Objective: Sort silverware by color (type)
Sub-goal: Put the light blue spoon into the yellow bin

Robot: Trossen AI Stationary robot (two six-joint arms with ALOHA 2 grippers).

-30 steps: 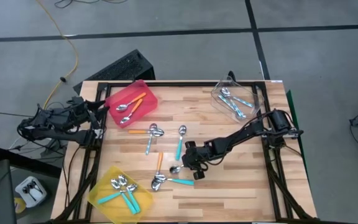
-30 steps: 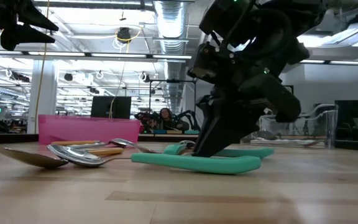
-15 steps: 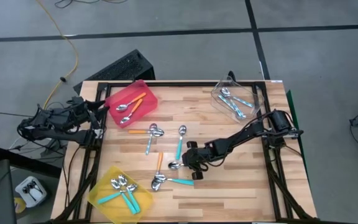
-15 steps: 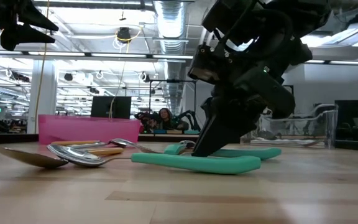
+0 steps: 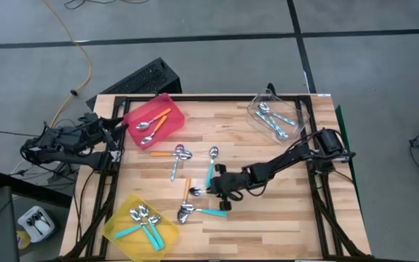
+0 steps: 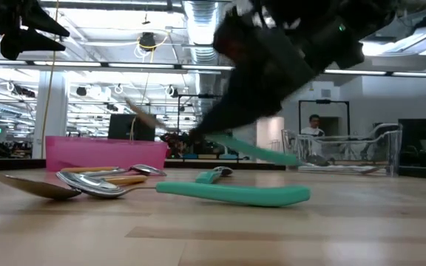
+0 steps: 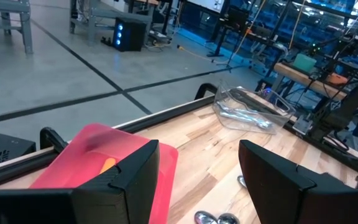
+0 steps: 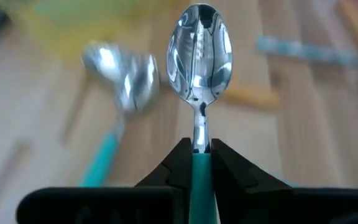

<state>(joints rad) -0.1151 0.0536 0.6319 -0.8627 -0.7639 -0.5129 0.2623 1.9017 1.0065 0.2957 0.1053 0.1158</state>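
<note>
The right gripper (image 5: 208, 191) is pinching the teal plastic handle of a small spoon with a shiny metal bowl (image 8: 199, 53) and is holding it up off the middle of the wooden table (image 5: 268, 225). I think the next move is carrying it to the yellow plastic bin (image 5: 116, 224) at the table's near left corner, where other teal spoons are lying, and dropping it in without bumping the loose spoons nearby. The left gripper (image 7: 197, 177) is waiting partly open beside the red plastic bin (image 5: 137, 114), and I am seeing no words or labels anywhere.

Two dark, jointed arms trailing black cables, each claw (image 8: 196, 163) with angular black fingers.
</note>
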